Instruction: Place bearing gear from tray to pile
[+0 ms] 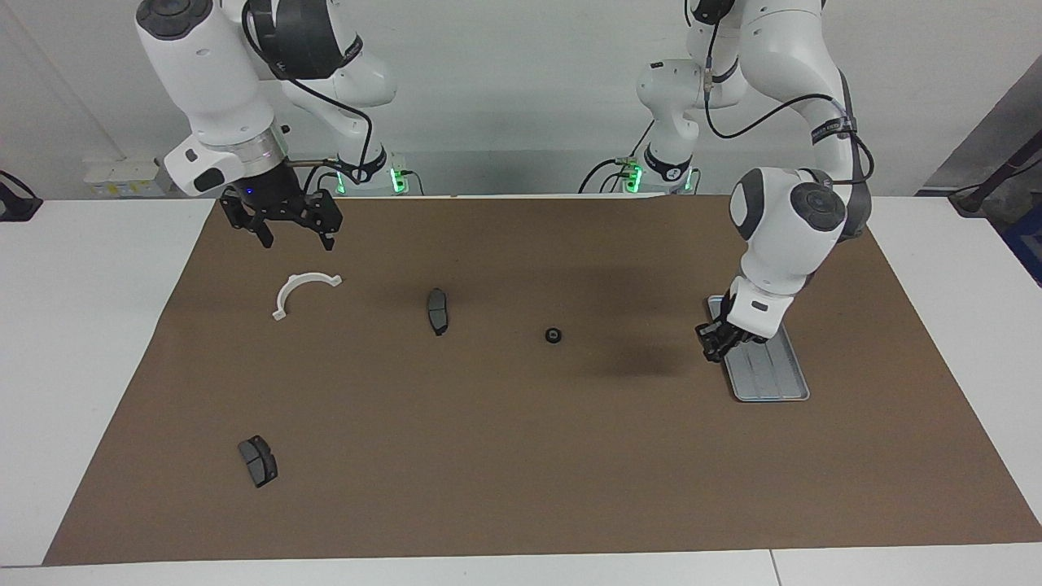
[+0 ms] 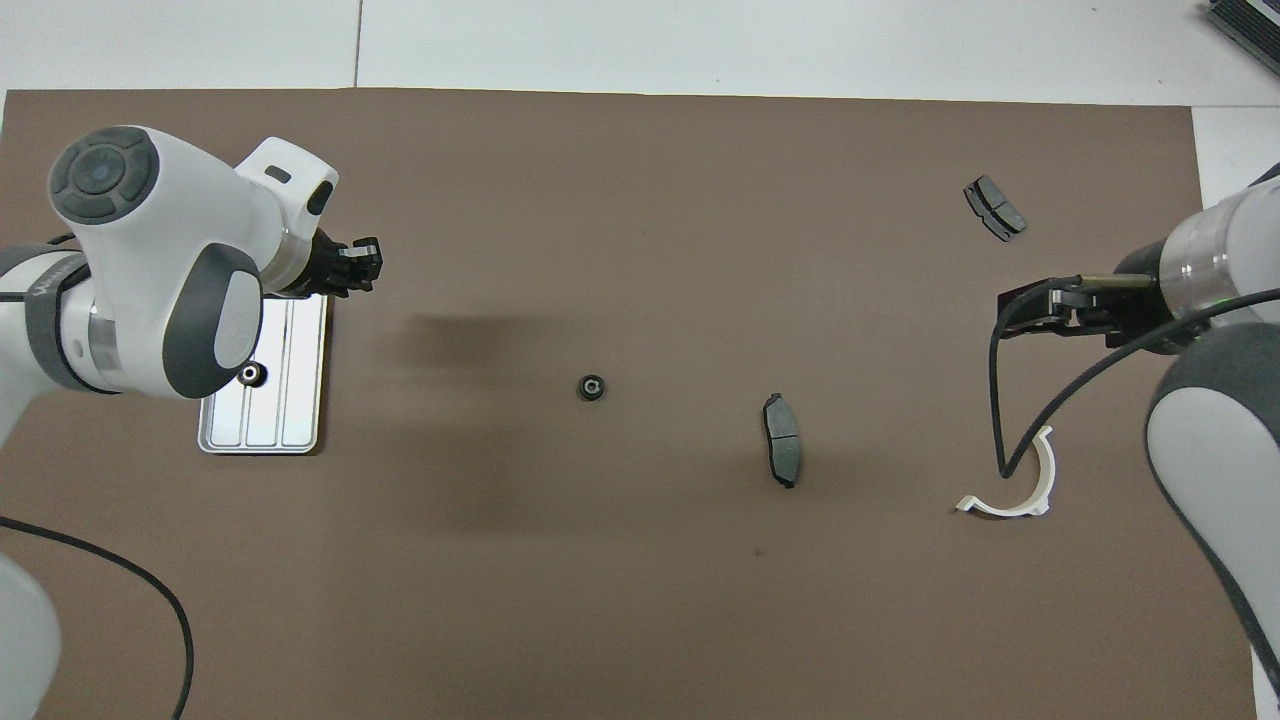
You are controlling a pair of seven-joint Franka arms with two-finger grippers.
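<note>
Left gripper (image 1: 716, 345), clenched, contents not discernible, hovers by the tray's (image 1: 773, 382) one-o'clock edge. Right gripper (image 1: 281, 229) waits open above the bracket (image 1: 301, 291). Risk: one gear (image 2: 250, 374) sits on the tray; an empty clench would leave it behind.

One bearing gear (image 2: 251, 374) sits in the tray (image 2: 300, 425); a second bearing gear (image 2: 592, 387) lies mid-mat.

White table (image 1: 98, 342) carries a brown mat (image 1: 521, 456); on it sit the ridged metal tray (image 1: 773, 378), a lone bearing gear (image 1: 553, 334), two brake pads (image 1: 437, 310) (image 1: 258, 461), and a white half-ring bracket (image 1: 299, 291).
</note>
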